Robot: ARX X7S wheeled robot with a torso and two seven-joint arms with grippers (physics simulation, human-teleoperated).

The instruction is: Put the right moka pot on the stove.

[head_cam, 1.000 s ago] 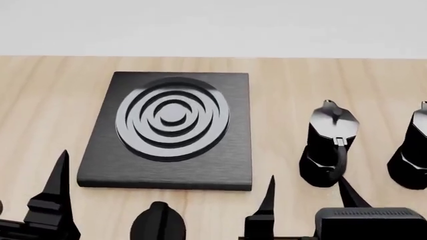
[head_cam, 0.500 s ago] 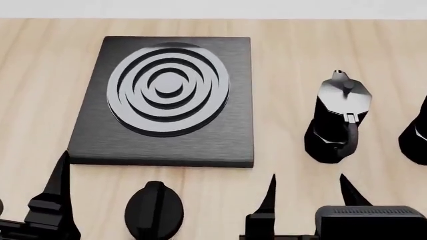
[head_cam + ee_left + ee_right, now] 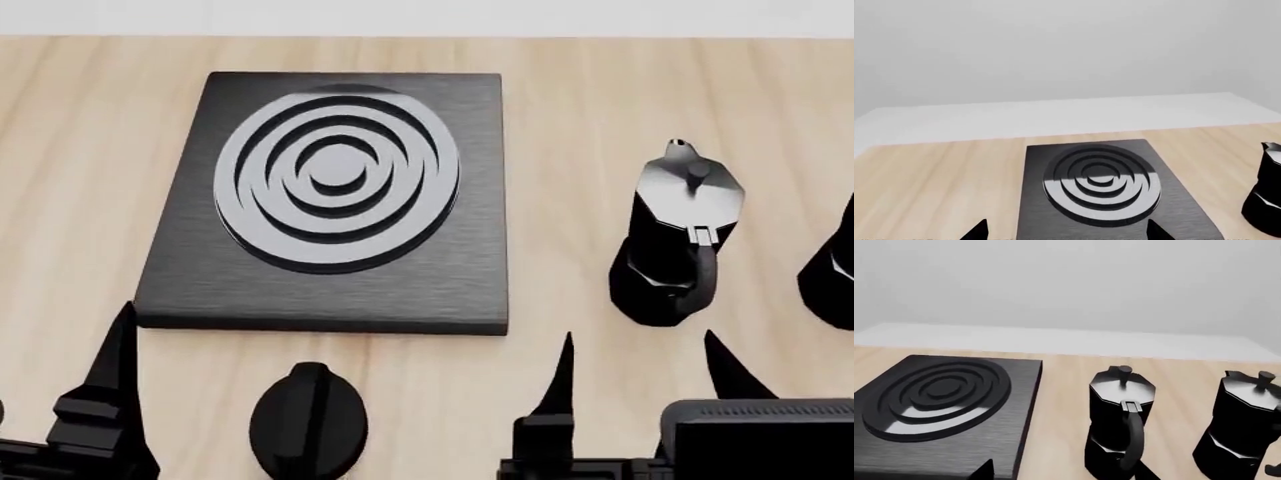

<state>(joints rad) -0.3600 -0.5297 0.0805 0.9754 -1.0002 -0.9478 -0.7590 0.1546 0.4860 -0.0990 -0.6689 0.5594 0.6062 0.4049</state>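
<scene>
The right gripper (image 3: 641, 365) waits low at the near edge of the wooden table (image 3: 587, 120), its two pointed fingers (image 3: 557, 375) spread apart with nothing between them. It sits just in front of the nearer of two look-alike pots, but this left moka pot (image 3: 678, 240) is not the one the task wants. The right moka pot (image 3: 834, 275) stands farther to the right, cut by the edge of the head view; the right wrist view shows it better (image 3: 1247, 425), upright, handle hidden, beside its twin and not touching it. Both pots rest on the table, well apart from the gripper.

The left gripper (image 3: 214, 380) also stays near the table edge with its fingers wide open, empty, in front of the stove (image 3: 441, 270). A small round black knob (image 3: 310, 420) lies on the table between the two grippers.

The stove lies flat to the left of both pots, its burner rings (image 3: 336, 180) bare, so the place for the pot is free. Probably the arms stay low and open because no reach has begun; the right arm must likely go past the near pot to reach the far one without knocking it.
</scene>
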